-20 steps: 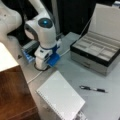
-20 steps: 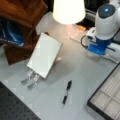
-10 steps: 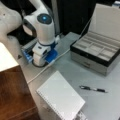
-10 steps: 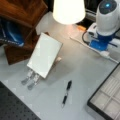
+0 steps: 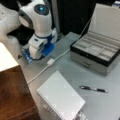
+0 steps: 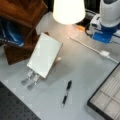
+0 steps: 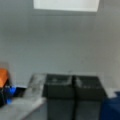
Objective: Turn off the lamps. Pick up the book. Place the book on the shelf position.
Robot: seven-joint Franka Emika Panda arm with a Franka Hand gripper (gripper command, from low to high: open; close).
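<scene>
Book is leaning tilted on its metal stand at a front view's bottom, propped for an easy grab, untouched. Pen is lying beside it. Switch is sitting on the cord, just below the gripper, fingers pressed together, holding nothing. Lamp shade is glowing, so not off yet. Wooden block is sitting beside the book.

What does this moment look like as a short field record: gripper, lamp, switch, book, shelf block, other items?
gripper: dark fingers close together in the wrist view, low over the grey table, holding nothing visible
lamp: off-white rounded shade glowing, so not switched off
switch: small white rectangular switch on the thin white cord, just beside the arm's blue and white end
book: flat white spiral notebook propped tilted on a metal stand
shelf: glossy reddish-brown wooden block
other: black pen; open grey compartmented box
</scene>
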